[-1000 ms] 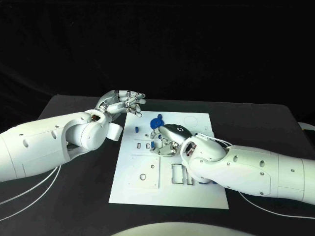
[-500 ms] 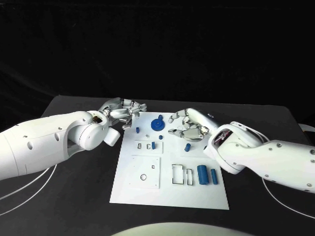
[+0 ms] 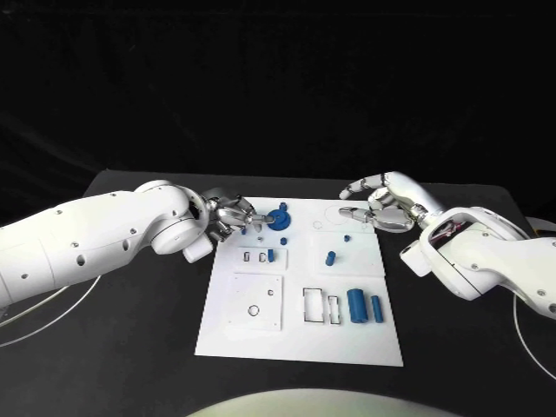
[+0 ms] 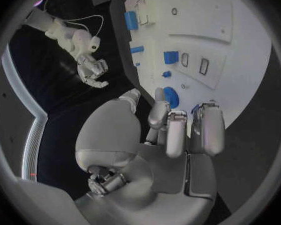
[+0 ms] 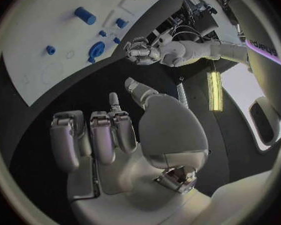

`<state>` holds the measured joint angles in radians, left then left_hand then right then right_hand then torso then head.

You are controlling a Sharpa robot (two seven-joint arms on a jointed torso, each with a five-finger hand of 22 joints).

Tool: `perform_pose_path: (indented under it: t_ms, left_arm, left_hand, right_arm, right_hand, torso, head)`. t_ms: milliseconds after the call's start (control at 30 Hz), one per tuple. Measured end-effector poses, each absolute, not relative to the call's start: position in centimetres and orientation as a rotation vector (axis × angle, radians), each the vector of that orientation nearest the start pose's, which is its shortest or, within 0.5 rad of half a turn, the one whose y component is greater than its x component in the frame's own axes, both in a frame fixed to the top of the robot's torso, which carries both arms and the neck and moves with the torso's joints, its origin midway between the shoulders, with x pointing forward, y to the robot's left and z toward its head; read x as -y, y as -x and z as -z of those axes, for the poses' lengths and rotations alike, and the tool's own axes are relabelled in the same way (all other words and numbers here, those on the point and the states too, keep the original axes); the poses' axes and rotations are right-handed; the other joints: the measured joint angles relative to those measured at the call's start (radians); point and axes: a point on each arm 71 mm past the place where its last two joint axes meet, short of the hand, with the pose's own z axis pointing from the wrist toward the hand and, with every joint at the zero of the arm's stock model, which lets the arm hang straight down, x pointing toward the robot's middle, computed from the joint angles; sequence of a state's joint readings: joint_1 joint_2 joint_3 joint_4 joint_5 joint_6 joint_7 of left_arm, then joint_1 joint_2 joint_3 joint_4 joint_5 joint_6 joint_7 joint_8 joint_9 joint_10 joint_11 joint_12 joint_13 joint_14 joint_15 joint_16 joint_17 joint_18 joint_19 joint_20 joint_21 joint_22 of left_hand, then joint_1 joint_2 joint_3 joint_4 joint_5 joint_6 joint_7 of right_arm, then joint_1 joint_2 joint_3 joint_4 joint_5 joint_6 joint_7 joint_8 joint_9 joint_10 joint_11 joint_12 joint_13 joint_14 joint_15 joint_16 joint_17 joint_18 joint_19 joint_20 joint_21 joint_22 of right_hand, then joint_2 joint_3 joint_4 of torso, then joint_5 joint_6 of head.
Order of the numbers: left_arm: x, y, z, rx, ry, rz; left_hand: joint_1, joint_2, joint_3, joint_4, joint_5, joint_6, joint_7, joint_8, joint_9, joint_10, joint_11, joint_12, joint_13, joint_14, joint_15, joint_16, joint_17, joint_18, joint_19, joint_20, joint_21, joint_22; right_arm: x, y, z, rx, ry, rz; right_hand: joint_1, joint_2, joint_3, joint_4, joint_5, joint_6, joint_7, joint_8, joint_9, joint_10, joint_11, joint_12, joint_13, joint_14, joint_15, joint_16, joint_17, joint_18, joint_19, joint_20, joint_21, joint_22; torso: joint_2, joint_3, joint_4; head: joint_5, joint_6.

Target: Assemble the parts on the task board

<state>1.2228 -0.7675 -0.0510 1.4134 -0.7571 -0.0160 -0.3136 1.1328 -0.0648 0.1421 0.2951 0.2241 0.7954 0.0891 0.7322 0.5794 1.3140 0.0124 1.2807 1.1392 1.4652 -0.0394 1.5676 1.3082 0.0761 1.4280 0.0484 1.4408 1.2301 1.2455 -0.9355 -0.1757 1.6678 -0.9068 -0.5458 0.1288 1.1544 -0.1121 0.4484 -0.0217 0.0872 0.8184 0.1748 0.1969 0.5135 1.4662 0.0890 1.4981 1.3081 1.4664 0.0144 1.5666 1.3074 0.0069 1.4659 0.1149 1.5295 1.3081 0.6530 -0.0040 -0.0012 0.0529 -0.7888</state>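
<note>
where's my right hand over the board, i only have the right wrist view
observer: the right hand hovers over the far right corner of the white board, holding nothing.
operator: any parts at the near end
observer: yes, two blue cylinders sit side by side near the near right corner.
operator: what's the left hand doing
observer: the left hand is at the board's far left edge, fingers right next to the blue round piece; I can't tell if they touch.

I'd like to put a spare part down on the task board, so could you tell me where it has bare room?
The task board is bare along its near edge, below the square panel and the two blue cylinders. Its far end is crowded: the left hand is at the blue disc, and the right hand hangs over the far right corner.
</note>
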Motion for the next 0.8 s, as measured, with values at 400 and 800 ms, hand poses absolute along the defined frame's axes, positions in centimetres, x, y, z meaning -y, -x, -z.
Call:
perform_pose_path:
  t_ms: [400, 800]
  left_arm:
    - [-16.5, -51.1, 20.7, -2.251, 0.319, 0.614]
    - [-14.9, -50.9, 21.0, -2.335, 0.166, 0.533]
  left_hand:
    - [-0.007, 0.007, -0.006, 0.0, 0.0, -0.036, 0.007, -0.009, 0.003, -0.004, 0.004, 0.0, -0.009, 0.0, 0.0, 0.0, 0.0, 0.0, 0.0, 0.0, 0.0, -0.001]
    - [-0.01, 0.011, -0.006, 0.0, 0.0, -0.039, 0.011, -0.009, 0.003, -0.029, 0.011, -0.038, -0.057, 0.0, 0.0, 0.0, 0.0, 0.0, 0.004, 0.004, 0.005, 0.018]
  right_arm:
    - [22.5, -45.5, 19.1, -1.603, -0.334, -0.992]
    - [22.9, -45.8, 19.3, -1.614, -0.338, -0.982]
  right_hand:
    - [0.0, 0.0, 0.0, 0.0, 0.027, -0.002, -0.002, 0.0, 0.001, 0.0, 0.0, -0.017, 0.0, 0.0, 0.0, 0.0, 0.0, 0.0, 0.0, 0.0, -0.015, 0.0]
    - [0.0, 0.0, 0.0, 0.0, 0.031, -0.006, -0.002, 0.0, 0.001, 0.0, 0.0, -0.021, 0.0, 0.0, 0.0, 0.0, 0.0, 0.0, 0.0, 0.0, -0.02, 0.0]
  torso:
    - [0.002, -0.0012, -0.0013]
    - [0.003, -0.0015, 0.0013]
  head:
    - [0.003, -0.002]
    - [0.005, -0.015]
